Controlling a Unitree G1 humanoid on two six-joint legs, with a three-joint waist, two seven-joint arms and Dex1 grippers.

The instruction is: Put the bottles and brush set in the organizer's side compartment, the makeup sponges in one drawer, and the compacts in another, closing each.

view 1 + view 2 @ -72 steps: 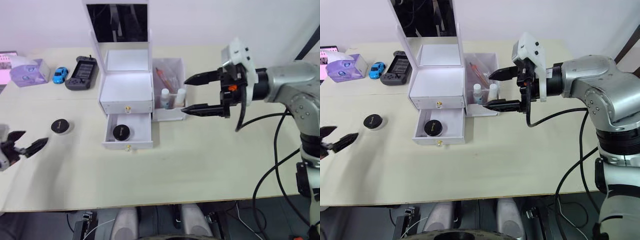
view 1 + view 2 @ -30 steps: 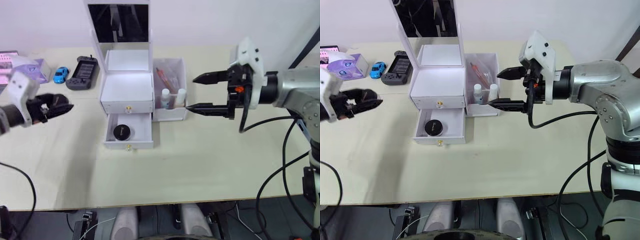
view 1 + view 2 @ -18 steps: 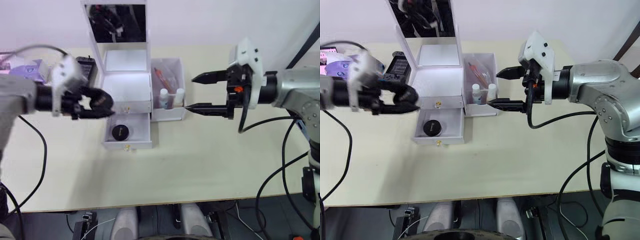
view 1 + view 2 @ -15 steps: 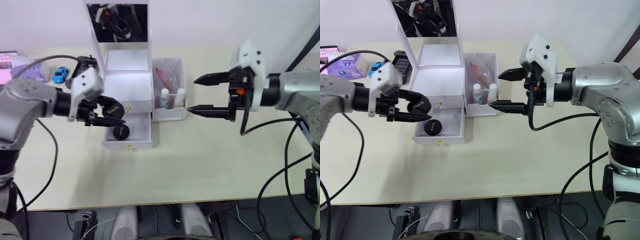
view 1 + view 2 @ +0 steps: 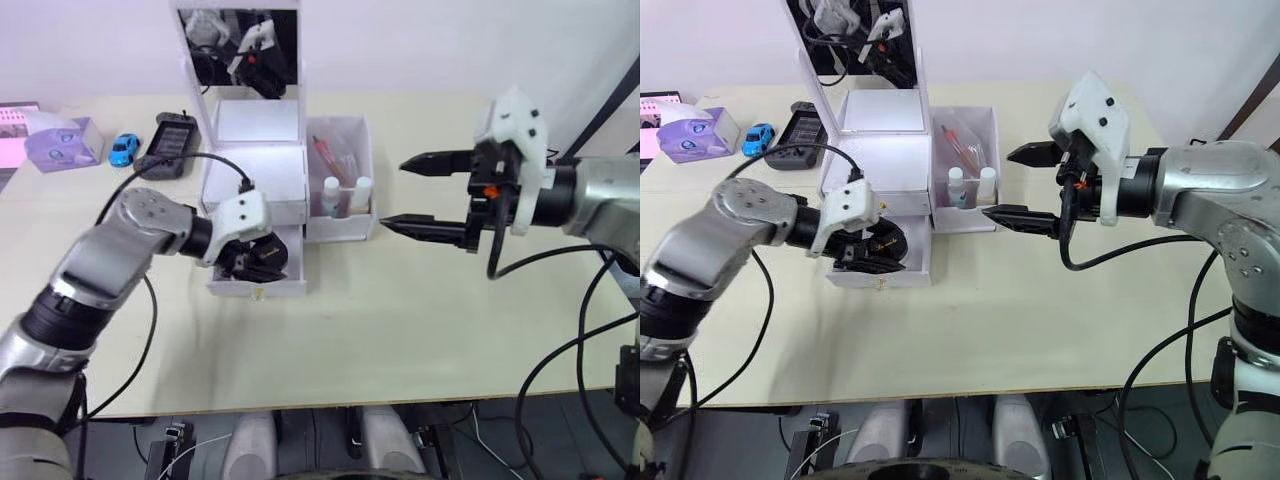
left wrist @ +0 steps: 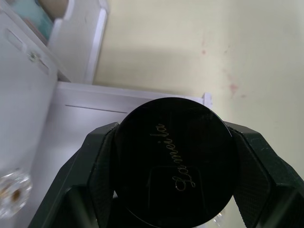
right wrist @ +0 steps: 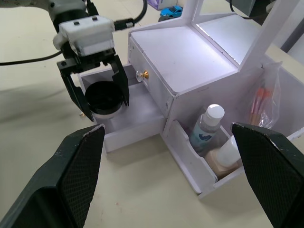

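Observation:
My left gripper is shut on a round black compact and holds it over the organizer's open lower drawer. The upper drawer is shut. In the side compartment stand the clear teal-labelled bottle and the beige bottle, with the bagged brush set behind them. Open and holding nothing, my right gripper hovers just right of that compartment. The makeup sponges are out of view.
A purple tissue box, a blue toy car and a dark handheld console lie at the back left. The upright mirror lid rises behind the drawers. Bare tabletop spreads in front.
My left arm swung in from the table's left side, carrying the compact to the open lower drawer. The right gripper drifted slightly right and stayed open.

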